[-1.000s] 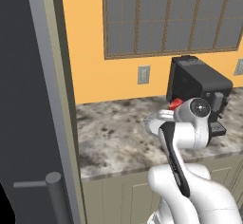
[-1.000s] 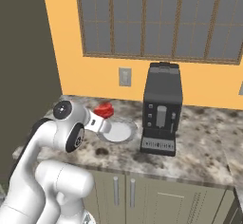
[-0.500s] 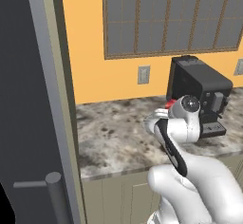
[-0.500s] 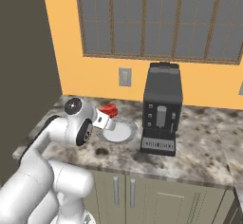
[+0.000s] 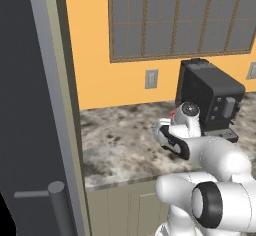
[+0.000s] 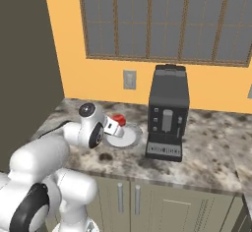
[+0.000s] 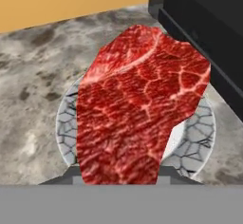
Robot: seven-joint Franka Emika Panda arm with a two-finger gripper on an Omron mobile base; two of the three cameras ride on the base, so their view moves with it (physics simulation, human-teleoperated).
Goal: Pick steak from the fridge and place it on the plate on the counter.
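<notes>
Your gripper [image 6: 116, 123] is clamped on the steak [image 7: 137, 104], holding it just above the plate [image 7: 201, 133]. In the hand view the red slab hangs over the plate's middle, with the crackle-patterned rim showing on both sides of it. In the right base view the plate [image 6: 129, 136] sits on the countertop [image 6: 206, 157] just left of the coffee machine [image 6: 167, 113], and the steak [image 6: 118, 119] shows as a red spot over the plate's left part. In the left base view only a sliver of red [image 5: 173, 114] peeks out beside the wrist, left of the machine [image 5: 210, 97].

Judge the steak as light for this arm but soft and slick. A marbled raw cut like this will likely sag away from the pinch point and may slide if you swing it fast. The grip seems to be on its near edge, hidden at the bottom of the hand view, so most of the meat hangs free beyond the fingers. A hold nearer the middle of the thick part would steady it more, but I cannot tell exactly where the pads bite.

Lower it gently so the free end lands on the plate, not draped over the rim toward the machine. The plate looks thin and light; a push from the side could shove it.
</notes>
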